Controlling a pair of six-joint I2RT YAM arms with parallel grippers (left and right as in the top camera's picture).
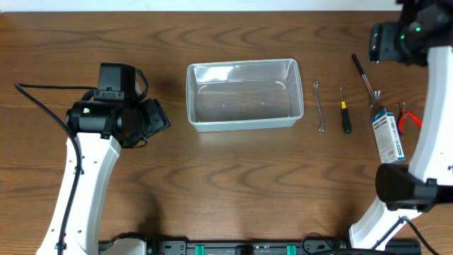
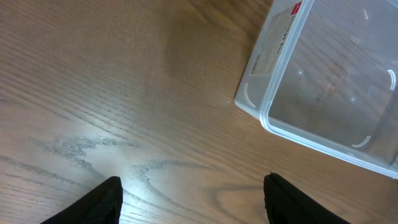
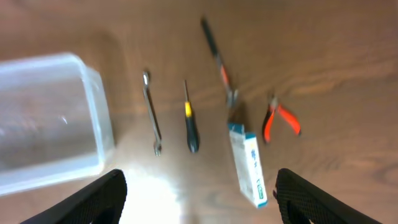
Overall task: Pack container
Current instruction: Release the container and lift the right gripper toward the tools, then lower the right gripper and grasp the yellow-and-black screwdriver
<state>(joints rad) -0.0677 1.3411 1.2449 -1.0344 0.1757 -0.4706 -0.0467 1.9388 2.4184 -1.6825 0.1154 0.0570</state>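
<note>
The clear plastic container [image 1: 244, 122] stands empty at the table's middle; it also shows in the left wrist view [image 2: 280, 68] and the right wrist view [image 3: 93, 124]. To its right lie a wrench [image 1: 319, 106], a yellow-and-black screwdriver [image 1: 345, 113], a long black-handled tool [image 1: 364, 76], red pliers [image 1: 408, 117] and a blue-and-white box [image 1: 386, 134]. My left gripper [image 2: 193, 199] is open and empty, left of the container, above bare wood. My right gripper [image 3: 202, 199] is open and empty, held high over the tools at the far right [image 1: 382, 44].
In the right wrist view the wrench [image 3: 151, 112], screwdriver [image 3: 189, 121], long tool [image 3: 217, 56], pliers [image 3: 280, 118] and box [image 3: 249, 165] lie in a row, apart from each other. A black cable [image 1: 39, 106] runs at the left.
</note>
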